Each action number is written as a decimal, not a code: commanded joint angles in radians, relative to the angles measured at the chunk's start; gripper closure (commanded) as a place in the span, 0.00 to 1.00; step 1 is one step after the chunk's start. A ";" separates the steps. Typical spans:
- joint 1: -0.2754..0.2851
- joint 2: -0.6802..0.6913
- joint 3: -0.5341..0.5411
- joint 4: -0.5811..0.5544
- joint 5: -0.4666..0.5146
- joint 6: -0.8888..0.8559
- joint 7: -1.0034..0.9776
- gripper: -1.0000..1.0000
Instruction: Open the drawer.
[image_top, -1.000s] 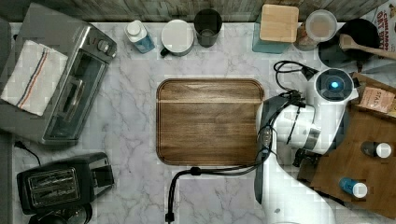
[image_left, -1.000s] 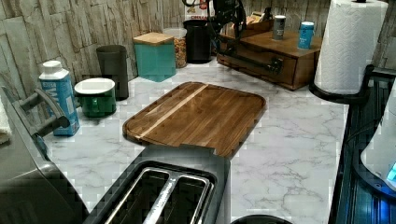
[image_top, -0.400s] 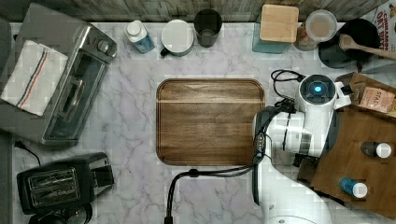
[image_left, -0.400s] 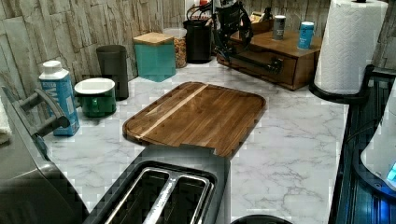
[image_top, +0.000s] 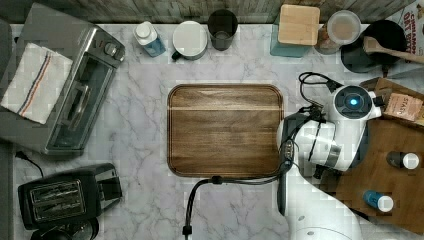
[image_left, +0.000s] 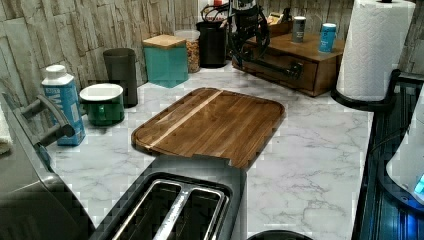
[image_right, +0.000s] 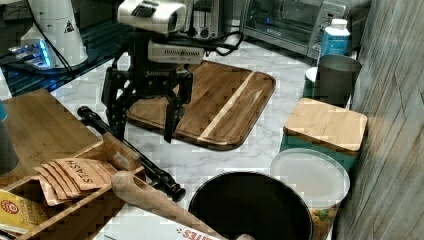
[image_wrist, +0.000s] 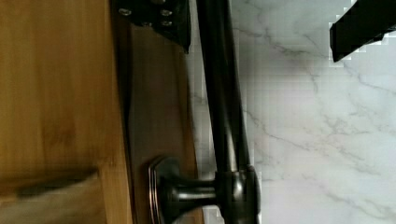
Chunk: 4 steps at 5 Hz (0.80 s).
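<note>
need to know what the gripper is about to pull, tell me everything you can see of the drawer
The drawer is medium-brown wood with a long black bar handle on flared posts across its front. It looks shut or nearly so, set in a low wooden box on the marble counter. The open gripper is above the handle, not yet down around it.

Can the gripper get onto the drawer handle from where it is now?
Probably yes: the open gripper is above the black bar handle, not yet down around it, with nothing between them.
</note>
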 joint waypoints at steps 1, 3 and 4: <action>-0.029 0.051 0.012 0.020 0.025 0.092 -0.020 0.00; -0.017 0.037 0.039 0.006 0.052 0.099 -0.027 0.00; -0.020 0.072 0.062 0.021 0.065 0.121 -0.051 0.00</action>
